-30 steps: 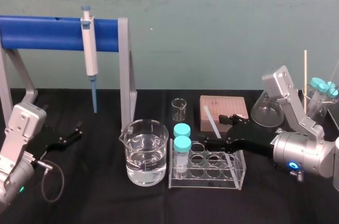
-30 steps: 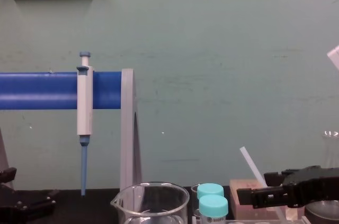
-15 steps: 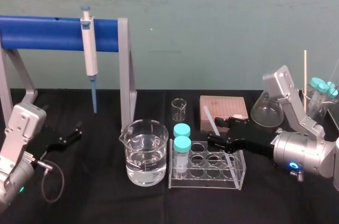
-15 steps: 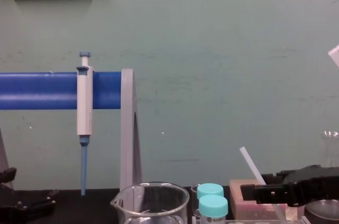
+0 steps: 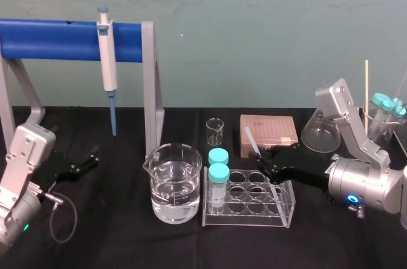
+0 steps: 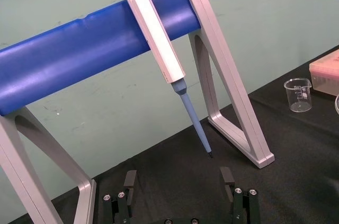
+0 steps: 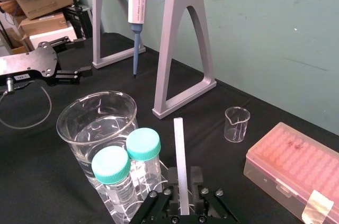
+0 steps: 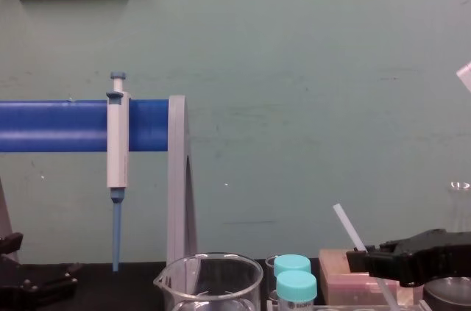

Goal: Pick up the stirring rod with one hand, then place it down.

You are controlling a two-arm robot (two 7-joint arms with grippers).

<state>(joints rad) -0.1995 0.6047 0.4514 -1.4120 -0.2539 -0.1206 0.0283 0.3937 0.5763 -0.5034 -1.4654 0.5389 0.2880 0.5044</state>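
Note:
The stirring rod (image 5: pixel 251 138) is a thin translucent-white stick leaning in the clear tube rack (image 5: pixel 248 217), with its top tilted back and to the left. My right gripper (image 5: pixel 262 159) reaches in from the right, just over the rack, and its black fingers pinch the rod's middle. From the right wrist the rod (image 7: pixel 180 160) runs straight up from between the two fingers (image 7: pixel 167 198). The chest view shows the rod (image 8: pixel 347 225) rising out of the gripper (image 8: pixel 368 259). My left gripper (image 5: pixel 86 159) rests at the far left, fingers spread (image 6: pixel 178 181).
A water-filled beaker (image 5: pixel 175 183) stands left of the rack, which holds two teal-capped tubes (image 5: pixel 219 173). Behind are a small beaker (image 5: pixel 215 131), a pink tip box (image 5: pixel 268 130) and a flask (image 5: pixel 319 132). A pipette (image 5: pixel 107 59) hangs on the blue-bar stand (image 5: pixel 63 40).
The right gripper's fingers have drawn together from wide apart onto the stirring rod. The left arm has not moved.

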